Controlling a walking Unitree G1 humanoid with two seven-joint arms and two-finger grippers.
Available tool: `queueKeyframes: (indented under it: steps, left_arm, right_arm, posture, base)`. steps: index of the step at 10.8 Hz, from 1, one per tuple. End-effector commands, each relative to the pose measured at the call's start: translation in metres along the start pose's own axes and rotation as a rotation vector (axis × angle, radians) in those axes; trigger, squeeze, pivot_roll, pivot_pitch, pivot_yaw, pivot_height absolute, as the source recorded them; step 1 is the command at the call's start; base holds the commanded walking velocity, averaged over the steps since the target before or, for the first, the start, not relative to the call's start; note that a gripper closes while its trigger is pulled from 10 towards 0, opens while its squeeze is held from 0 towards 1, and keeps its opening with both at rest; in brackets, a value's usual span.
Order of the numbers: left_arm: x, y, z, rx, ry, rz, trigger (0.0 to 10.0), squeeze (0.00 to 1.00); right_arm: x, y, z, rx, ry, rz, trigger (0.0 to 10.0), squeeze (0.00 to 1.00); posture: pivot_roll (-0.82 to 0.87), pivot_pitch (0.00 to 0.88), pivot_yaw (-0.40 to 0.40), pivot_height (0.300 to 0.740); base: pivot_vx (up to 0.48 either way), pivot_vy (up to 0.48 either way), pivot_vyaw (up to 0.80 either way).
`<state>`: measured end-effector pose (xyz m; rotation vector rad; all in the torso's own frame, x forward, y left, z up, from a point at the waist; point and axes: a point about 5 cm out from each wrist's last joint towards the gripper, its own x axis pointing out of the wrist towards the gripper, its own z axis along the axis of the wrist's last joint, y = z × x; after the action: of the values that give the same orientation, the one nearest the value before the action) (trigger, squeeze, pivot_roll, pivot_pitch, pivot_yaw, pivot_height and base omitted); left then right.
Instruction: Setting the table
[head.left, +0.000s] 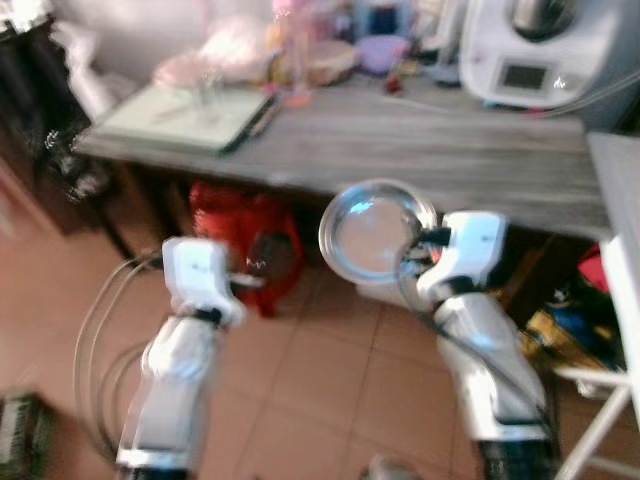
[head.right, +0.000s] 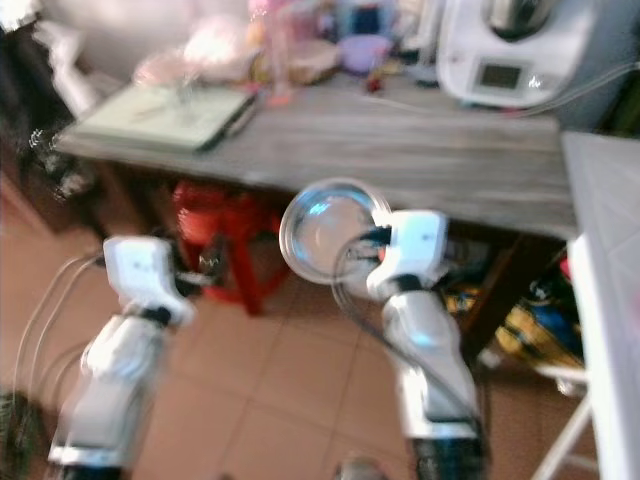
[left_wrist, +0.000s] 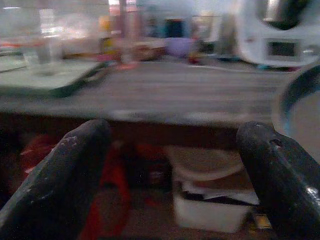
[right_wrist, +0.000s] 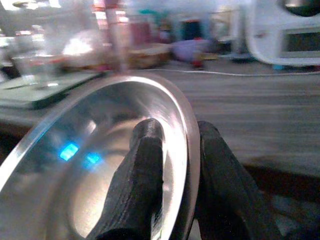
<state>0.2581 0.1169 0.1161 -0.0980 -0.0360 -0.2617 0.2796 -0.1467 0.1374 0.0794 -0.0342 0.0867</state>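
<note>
Since the plate isn't over the tabletop (head.left: 420, 150) yet, I'd say the step in hand is carrying it in and setting it down flat on the bare grey stretch along the near edge. That long slab looks like weathered wood grain, matte, roomy in the middle, cluttered only along the far edge. To do it well the arm probably needs to reach over the near edge first, then level the plate out before letting go, because right now it's tipped up almost on its rim and a release like that would likely send it clattering.

Far right corner has a white kitchen machine (head.left: 535, 50), glossy plastic with a small display. Near the left corner sits a flat pale-green tray (head.left: 180, 115) with a clear glass on it.

The steel plate (head.left: 375, 232) is round, shallow, mirror-shiny, so slippery I'd guess. It hangs in front of the near edge, above tabletop height. The right hand (right_wrist: 176, 165) pinches its rim, one black finger inside the bowl, one behind.

The left hand (left_wrist: 175, 175) is spread wide with nothing in it, level with the near edge.
</note>
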Motion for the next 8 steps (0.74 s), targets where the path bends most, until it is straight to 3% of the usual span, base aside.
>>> queueKeyframes:
  steps: [1, 2, 6, 8]
  left_arm:
    - [-0.001, 0.009, 0.005, 0.019, -0.013, 0.017, 10.0, 0.00]
    - [0.000, 0.008, 0.005, 0.013, -0.013, 0.013, 10.0, 0.00]
    - [-0.001, 0.007, 0.002, 0.002, 0.001, 0.007, 10.0, 0.00]
    - [-0.004, 0.013, -0.003, 0.015, 0.018, 0.046, 10.0, 0.00]
  right_arm:
    - [0.004, 0.011, 0.006, 0.020, -0.026, 0.033, 10.0, 0.00]
    - [0.005, 0.009, 0.006, 0.021, -0.026, 0.024, 10.0, 0.00]
    - [0.008, 0.004, 0.007, 0.029, -0.028, -0.017, 10.0, 0.00]
    - [0.004, -0.010, -0.003, 0.048, 0.016, -0.108, 10.0, 0.00]
  posture:
    - [-0.03, 0.001, 0.059, 0.740]
    - [-0.03, 0.001, 0.059, 0.740]
    - [-0.02, 0.005, 0.061, 0.740]
    - [-0.02, 0.014, 0.060, 0.740]
  base:
    - [0.480, 0.000, -0.80]
    - [0.480, 0.000, -0.48]
    - [0.457, 0.000, 0.00]
    - [0.176, 0.161, 0.00]
